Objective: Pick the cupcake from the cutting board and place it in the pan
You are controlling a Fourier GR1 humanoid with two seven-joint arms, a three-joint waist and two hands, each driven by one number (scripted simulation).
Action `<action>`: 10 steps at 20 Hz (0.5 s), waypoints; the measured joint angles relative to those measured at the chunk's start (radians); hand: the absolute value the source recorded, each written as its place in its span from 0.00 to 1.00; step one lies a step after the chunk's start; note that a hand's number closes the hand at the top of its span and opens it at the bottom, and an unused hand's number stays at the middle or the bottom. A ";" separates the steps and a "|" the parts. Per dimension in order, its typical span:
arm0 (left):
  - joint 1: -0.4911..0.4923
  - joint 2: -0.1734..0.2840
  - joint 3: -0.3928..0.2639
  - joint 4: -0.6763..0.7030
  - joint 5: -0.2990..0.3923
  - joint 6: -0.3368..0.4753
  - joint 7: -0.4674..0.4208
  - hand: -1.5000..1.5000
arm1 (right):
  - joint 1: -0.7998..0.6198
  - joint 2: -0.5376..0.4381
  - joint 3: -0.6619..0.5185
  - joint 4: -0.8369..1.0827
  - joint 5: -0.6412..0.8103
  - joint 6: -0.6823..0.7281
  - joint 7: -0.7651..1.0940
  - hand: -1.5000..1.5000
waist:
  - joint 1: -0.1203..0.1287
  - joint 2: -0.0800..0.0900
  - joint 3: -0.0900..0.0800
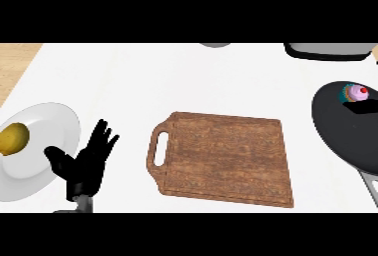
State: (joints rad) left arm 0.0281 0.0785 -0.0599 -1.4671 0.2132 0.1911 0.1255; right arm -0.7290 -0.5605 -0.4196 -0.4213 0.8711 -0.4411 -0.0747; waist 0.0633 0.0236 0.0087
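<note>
The right robot hand [363, 106], mostly out of view, seemingly held the cupcake [356, 93] over the pan [336, 125]; lowering gently before letting go seemed wise.

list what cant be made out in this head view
- Right hand: only a dark bit shows at the right edge beside the cupcake; its fingers are cut off.
- Cupcake: whether it is held or resting in the pan is unclear.
- Pan: its right side and handle end run off the edge.
- Two items at the top, grey and dark, are cut off.
- Yellow item on the plate: unclear.
</note>
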 measured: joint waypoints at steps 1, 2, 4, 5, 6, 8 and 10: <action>-0.003 0.006 0.008 0.005 0.007 -0.006 0.002 0.50 | -0.010 0.000 -0.020 0.010 -0.025 0.004 -0.032 0.00 | 0.001 0.002 0.000; -0.002 0.004 0.008 0.006 0.007 -0.005 0.003 0.50 | -0.021 0.004 -0.043 0.013 -0.056 0.009 -0.070 0.00 | -0.002 0.000 0.001; -0.003 0.006 0.010 0.008 0.005 -0.003 0.007 0.50 | -0.038 0.010 -0.102 0.016 -0.133 0.036 -0.142 0.00 | -0.008 -0.001 0.002; -0.002 0.008 0.010 0.005 0.004 -0.003 0.009 0.50 | -0.046 0.019 -0.132 0.018 -0.172 0.046 -0.175 0.00 | -0.008 -0.001 0.002; -0.001 0.010 0.016 0.008 0.009 -0.005 0.007 0.50 | -0.053 0.020 -0.160 0.019 -0.209 0.066 -0.208 0.00 | -0.011 -0.002 0.002; 0.005 -0.001 0.013 0.008 0.004 0.004 -0.002 0.50 | -0.065 0.012 -0.219 0.028 -0.284 0.118 -0.261 0.00 | -0.017 -0.005 0.002; 0.006 0.006 0.021 0.007 0.006 0.005 0.004 0.50 | -0.064 -0.010 -0.274 0.042 -0.352 0.185 -0.310 0.00 | -0.024 -0.007 0.001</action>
State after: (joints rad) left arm 0.0344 0.0843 -0.0392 -1.4603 0.2197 0.1961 0.1297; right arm -0.7933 -0.5703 -0.6932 -0.3793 0.5193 -0.2557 -0.3848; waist 0.0393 0.0167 0.0099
